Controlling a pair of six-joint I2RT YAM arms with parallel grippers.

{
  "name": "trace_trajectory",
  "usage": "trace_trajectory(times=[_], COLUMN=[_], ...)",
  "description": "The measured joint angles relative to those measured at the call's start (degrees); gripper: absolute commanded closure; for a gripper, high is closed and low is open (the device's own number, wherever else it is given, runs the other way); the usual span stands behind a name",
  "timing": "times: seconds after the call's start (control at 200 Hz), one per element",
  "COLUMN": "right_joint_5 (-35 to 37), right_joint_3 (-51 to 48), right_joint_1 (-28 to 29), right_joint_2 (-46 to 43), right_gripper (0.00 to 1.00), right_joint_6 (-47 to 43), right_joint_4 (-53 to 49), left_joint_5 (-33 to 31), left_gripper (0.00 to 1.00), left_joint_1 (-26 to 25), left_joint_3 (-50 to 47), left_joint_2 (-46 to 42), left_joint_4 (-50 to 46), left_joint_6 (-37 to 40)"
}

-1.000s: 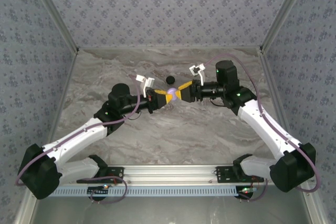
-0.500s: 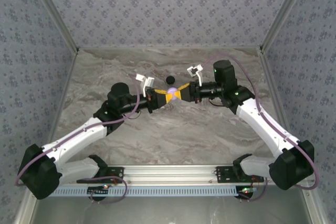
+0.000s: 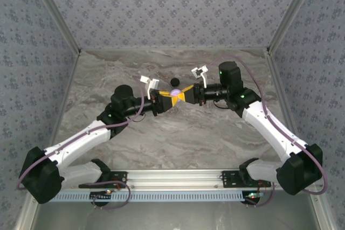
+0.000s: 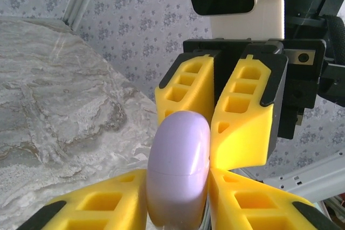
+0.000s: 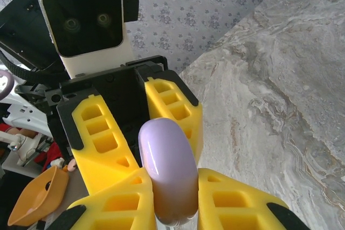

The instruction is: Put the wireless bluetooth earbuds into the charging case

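The charging case, a pale lavender disc [image 3: 176, 95] with a seam round its edge, hangs above the table's middle, pinched from both sides. My left gripper [image 3: 171, 98] holds it from the left, its yellow fingers [image 4: 102, 203] flanking the disc [image 4: 180, 154]. From the right, my right gripper [image 3: 180, 96] is shut on the same disc [image 5: 167, 160], facing the left one. Something small, black and round lies on the table just behind the two grippers, touched by neither. The earbuds are out of view.
The marble table [image 3: 215, 133] is walled with patterned panels on three sides. An aluminium rail [image 3: 172, 179] runs along the near edge between the arm bases. An orange scoop-like object [image 5: 32, 197] lies off the table beyond the left arm.
The right gripper has moved in slightly and closed onto the lavender disc that the left gripper holds. The black round object has not moved.
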Motion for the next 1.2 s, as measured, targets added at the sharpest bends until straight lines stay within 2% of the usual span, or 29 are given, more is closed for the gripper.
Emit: trace_trajectory(times=[0.36,0.56,0.615,0.75,0.81,0.925,1.019,1.199], right_joint_5=[0.0,0.2,0.1,1.9,3.9,9.2,12.3,14.6], right_joint_3=[0.0,0.0,0.0,0.1,0.2,0.7,2.1,3.1], right_joint_1=[0.0,-0.2,-0.2,0.1,0.1,0.2,0.2,0.5], right_joint_2=[0.0,0.0,0.0,-0.2,-0.7,-2.8,-4.1,-4.7], right_gripper=[0.81,0.8,0.75,0.54,0.51,0.49,0.48,0.47], right_joint_6=[0.5,1.0,1.0,0.9,0.2,-1.6,-3.3,-5.7], right_joint_4=[0.1,0.8,1.0,0.0,-1.5,-6.1,-9.8,-13.6], left_joint_5=[0.2,0.3,0.2,-0.3,-0.8,-2.5,-3.3,-3.5], left_gripper=[0.67,0.88,0.91,0.93,0.96,0.97,0.94,0.92], left_joint_1=[0.0,0.1,0.2,0.1,0.0,0.0,0.0,0.0], left_joint_3=[0.0,0.0,0.0,0.0,0.0,0.0,0.0,-1.3], left_joint_2=[0.2,0.5,0.5,0.5,0.5,0.5,0.4,0.0], left_joint_4=[0.2,1.3,1.4,1.1,0.3,-2.4,-2.8,-1.2], left_joint_6=[0.0,-1.0,-1.5,-1.0,-0.4,2.8,7.0,16.2])
